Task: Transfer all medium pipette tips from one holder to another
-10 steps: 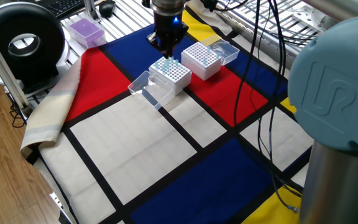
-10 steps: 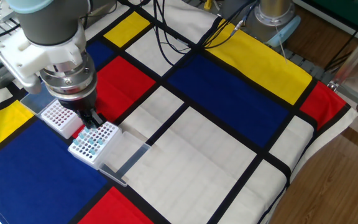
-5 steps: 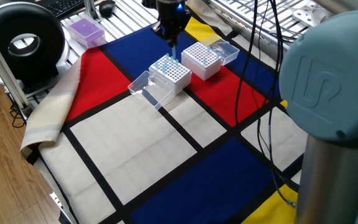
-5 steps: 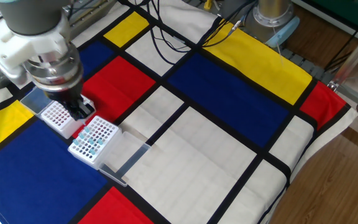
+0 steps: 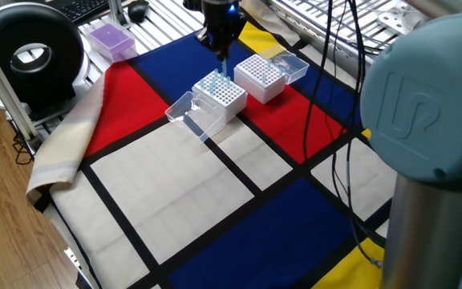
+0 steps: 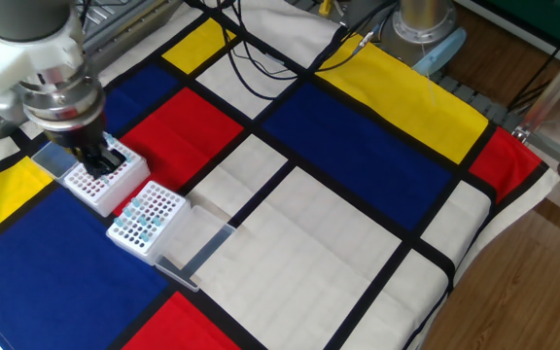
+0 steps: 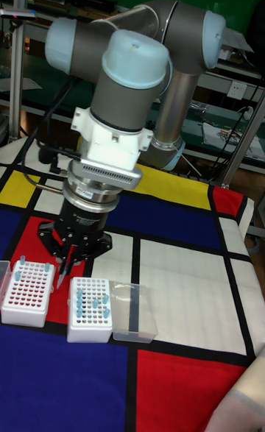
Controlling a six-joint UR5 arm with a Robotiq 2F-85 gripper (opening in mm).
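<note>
The gripper [image 7: 65, 266] hangs over the gap between two white racks that stand side by side on the colour-blocked cloth [image 6: 358, 243] covering the table. Its fingers are drawn close together around one slender tip, which points down from between them in the tall fixed view; the grip itself is too small to make out clearly, so it probably has hold of that tip.

The right-hand rack [image 7: 90, 309] in the tall fixed view holds a scatter of medium pipette tips [image 7: 79, 299], pale blue, standing upright in its holes, mostly along one side. Its clear hinged lid [image 7: 135, 313] lies open and flat on the cloth, touching the rack. The other rack [image 7: 28, 294] stands just beside it, nearer the cloth's yellow corner block in the other fixed view, with only three tips showing at its edge.

A purple-topped box [image 5: 111, 38] sits off the cloth, well apart from both racks.
</note>
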